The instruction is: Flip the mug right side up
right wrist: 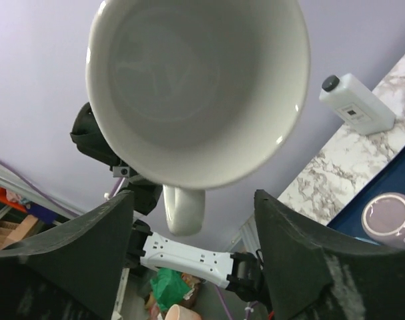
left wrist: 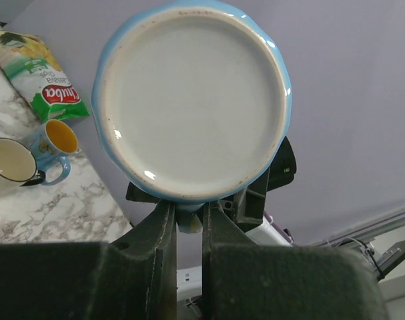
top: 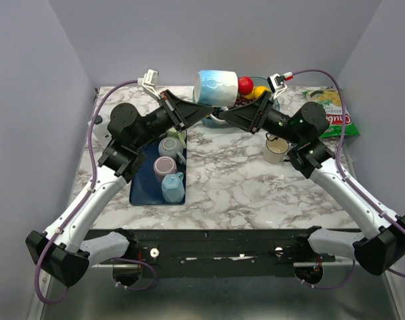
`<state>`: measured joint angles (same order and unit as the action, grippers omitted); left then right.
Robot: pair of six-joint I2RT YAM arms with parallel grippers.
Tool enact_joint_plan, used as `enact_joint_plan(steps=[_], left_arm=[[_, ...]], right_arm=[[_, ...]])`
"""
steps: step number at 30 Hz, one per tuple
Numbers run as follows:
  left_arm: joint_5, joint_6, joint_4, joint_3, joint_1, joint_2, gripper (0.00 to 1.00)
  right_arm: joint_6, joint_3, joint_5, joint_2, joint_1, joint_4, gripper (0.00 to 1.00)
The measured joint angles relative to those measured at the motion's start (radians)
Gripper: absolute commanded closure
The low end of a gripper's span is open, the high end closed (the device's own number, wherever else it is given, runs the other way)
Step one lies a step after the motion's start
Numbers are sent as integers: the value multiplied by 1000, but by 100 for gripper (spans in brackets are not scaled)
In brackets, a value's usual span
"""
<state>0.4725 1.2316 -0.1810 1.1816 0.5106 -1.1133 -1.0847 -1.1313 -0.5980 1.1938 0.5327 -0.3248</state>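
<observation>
A blue and white mug [top: 215,88] hangs in the air over the back of the table, lying on its side. My left gripper [top: 206,111] is shut on its handle from below. In the left wrist view the mug's white base [left wrist: 192,100] faces the camera and the fingers [left wrist: 155,240] pinch the handle [left wrist: 189,221]. My right gripper [top: 220,119] is open just beside it. In the right wrist view the mug's open mouth [right wrist: 195,87] faces the camera, and the handle [right wrist: 184,210] hangs between the spread fingers [right wrist: 289,247] without touching them.
A blue tray [top: 139,190] at the left holds several mugs. A cream mug [top: 275,150] stands at the right, with a small blue mug [left wrist: 55,140] beside it. A chips bag [top: 332,113] lies at the back right, near a bowl of fruit [top: 252,90].
</observation>
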Motion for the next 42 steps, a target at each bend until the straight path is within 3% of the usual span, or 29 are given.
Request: enact_joint_plan(steps=[7, 10, 11, 14, 16, 17, 19, 20, 25, 32, 38, 42], left_arm=[[-1, 21, -51, 0, 29, -29, 100], [-4, 28, -80, 0, 32, -32, 100], [-4, 27, -87, 0, 34, -32, 100], [-6, 20, -106, 0, 36, -35, 100], [-8, 16, -111, 0, 35, -35, 100], [-8, 15, -111, 1, 35, -35, 92], [-7, 8, -111, 1, 35, -36, 71], [-6, 4, -110, 1, 35, -37, 39], [35, -73, -53, 32, 45, -47, 1], [-26, -347, 315, 167, 50, -48, 1], [-293, -583, 700, 253, 50, -47, 1], [-481, -660, 875, 266, 50, -50, 1]], right_arm=[[-61, -4, 16, 7, 3, -93, 43], [-88, -4, 18, 16, 3, -126, 61], [-94, -4, 18, 20, 3, -132, 74], [-117, -4, 19, 31, 3, -145, 99], [-125, -4, 19, 33, 3, -149, 99], [-125, -4, 19, 33, 3, -147, 99], [-117, -4, 22, 30, 3, -144, 99], [-113, -4, 25, 26, 3, -136, 99], [-32, -4, 81, -19, 6, 3, 99], [179, -6, 272, -133, 0, 346, 99], [450, -54, 538, -169, -23, 665, 99], [572, -57, 618, -144, -28, 757, 99]])
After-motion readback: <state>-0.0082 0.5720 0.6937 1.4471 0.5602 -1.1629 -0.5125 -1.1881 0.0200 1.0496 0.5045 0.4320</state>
